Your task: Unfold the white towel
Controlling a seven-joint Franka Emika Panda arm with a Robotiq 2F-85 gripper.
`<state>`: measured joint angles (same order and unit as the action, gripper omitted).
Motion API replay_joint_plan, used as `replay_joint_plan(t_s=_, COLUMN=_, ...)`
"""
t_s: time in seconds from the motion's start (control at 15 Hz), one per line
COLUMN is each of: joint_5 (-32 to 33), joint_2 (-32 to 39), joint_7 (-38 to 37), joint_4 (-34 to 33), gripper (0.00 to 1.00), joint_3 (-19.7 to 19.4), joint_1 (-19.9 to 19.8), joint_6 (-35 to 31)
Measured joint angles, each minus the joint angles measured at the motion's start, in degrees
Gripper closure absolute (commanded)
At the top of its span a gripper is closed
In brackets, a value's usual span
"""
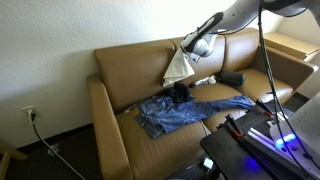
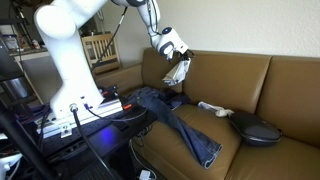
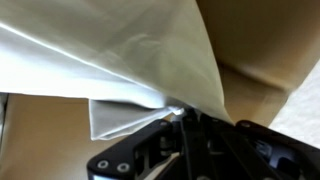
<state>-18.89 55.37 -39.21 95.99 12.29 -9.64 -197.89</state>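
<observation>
All views show hand [image 3: 183,112] pinching white towel [image 3: 120,50].

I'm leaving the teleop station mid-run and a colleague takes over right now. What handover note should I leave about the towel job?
End effector: shut on an upper edge of the white towel, up in front of the backrest.
Towel: hangs from the grip above the couch seat. The wrist view shows layers folded over each other.
Nearby: jeans spread on the seat below, and a dark rounded object farther along the seat.
Done: the towel is grasped and in the air.
Left: open out the folds and lay it flat. A bare stretch of seat looks like the easiest spot.
</observation>
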Motion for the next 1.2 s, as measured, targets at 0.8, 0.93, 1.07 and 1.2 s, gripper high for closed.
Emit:
replay_joint_plan(t_s=0.8, joint_5=-16.7, joint_2=-0.4, joint_7=0.1, joint_4=-1.4, gripper=0.99, joint_3=-18.8, joint_1=4.2, joint_6=2.7)
replay_joint_plan(t_s=0.93, joint_5=-22.8, joint_2=4.8, joint_7=-2.2, joint_4=-5.3, gripper=0.99, joint_3=-28.1, joint_1=9.4, joint_6=5.1)
replay_joint_plan(t_s=1.07, joint_5=-26.7, joint_2=10.2, joint_7=-7.1, joint_4=-10.0, gripper=0.99, joint_3=-37.1, joint_1=11.7, joint_6=10.8)
replay_joint_plan(t_s=1.2, joint_5=-27.9, joint_2=14.8, joint_7=-14.2, joint_4=-14.3, gripper=0.99, joint_3=-45.1, joint_1=11.9, joint_6=18.8)
